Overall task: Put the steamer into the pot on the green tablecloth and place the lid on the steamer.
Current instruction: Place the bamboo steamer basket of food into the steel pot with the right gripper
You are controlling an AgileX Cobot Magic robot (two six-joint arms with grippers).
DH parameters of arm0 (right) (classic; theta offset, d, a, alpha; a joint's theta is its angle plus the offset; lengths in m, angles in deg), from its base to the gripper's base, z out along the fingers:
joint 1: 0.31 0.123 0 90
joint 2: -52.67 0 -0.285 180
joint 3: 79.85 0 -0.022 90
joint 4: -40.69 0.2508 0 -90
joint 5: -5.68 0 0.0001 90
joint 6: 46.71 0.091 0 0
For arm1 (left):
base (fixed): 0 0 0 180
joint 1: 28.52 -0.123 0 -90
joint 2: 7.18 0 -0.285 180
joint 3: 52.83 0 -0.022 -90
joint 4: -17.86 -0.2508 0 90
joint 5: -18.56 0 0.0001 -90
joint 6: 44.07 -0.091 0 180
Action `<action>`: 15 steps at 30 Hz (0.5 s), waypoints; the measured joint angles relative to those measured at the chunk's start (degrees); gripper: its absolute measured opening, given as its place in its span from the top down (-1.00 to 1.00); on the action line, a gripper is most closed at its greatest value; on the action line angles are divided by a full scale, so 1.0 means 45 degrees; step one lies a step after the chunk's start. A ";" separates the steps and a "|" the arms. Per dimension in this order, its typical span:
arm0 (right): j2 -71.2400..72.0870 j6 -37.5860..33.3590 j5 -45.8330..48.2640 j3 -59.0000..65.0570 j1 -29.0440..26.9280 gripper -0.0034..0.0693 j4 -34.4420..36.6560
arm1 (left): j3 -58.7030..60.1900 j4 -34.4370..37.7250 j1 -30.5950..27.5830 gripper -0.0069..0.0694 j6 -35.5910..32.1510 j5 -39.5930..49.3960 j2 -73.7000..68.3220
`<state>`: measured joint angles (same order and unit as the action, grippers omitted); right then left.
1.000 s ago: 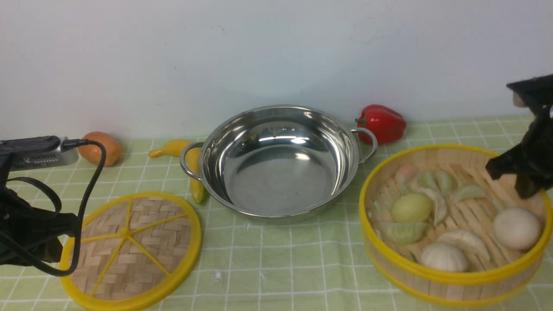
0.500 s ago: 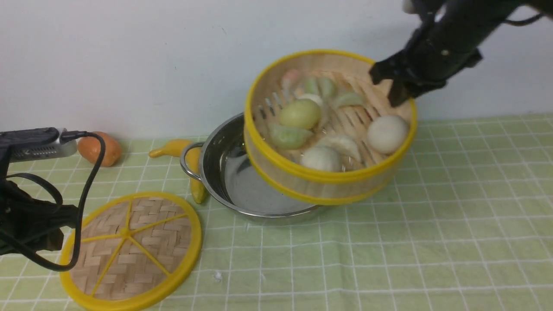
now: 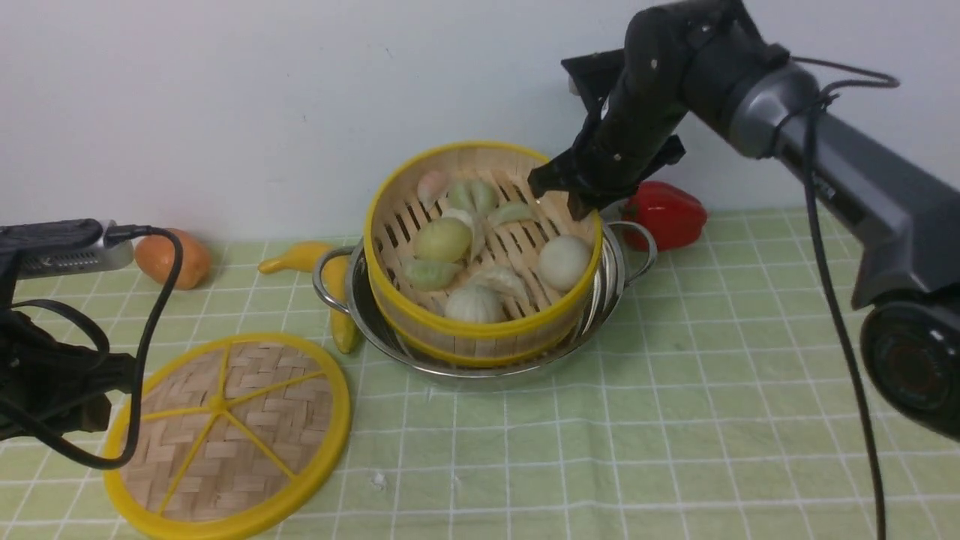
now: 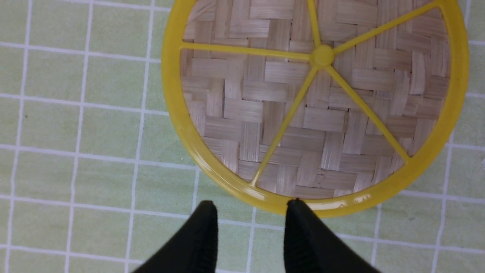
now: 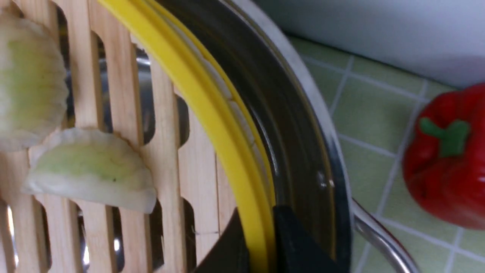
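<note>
Shiny steel pot (image 3: 480, 373) on light green grid tablecloth (image 3: 675, 420), plain white wall (image 3: 225, 112) behind it, holds yellow-rimmed bamboo steamer (image 3: 480, 337); right gripper (image 5: 261, 246) pinches its rim, left gripper (image 4: 250, 206) parted, empty.

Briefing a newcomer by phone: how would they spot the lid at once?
Find the steel pot on the green tablecloth. The lid lies flat left of it and nearer the camera. Unlike the walled steamer in the pot, it is a woven disc with five yellow spokes.
</note>
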<state>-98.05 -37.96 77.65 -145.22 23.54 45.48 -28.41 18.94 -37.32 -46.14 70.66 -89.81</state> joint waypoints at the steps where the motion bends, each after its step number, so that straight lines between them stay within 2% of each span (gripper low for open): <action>1: -0.0031 0.0000 0.0000 -0.0025 -0.0001 0.74 0.0000 | 0.0000 0.0000 0.0000 0.18 0.0000 0.0000 0.0000; 15: -0.0846 -0.0071 -0.0124 -0.0102 0.0028 0.74 0.0110 | 0.0000 0.0000 0.0000 0.18 0.0000 -0.0175 0.0000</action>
<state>-101.86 -38.28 77.09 -145.68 23.67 45.97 -28.41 18.94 -37.32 -46.14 69.88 -89.81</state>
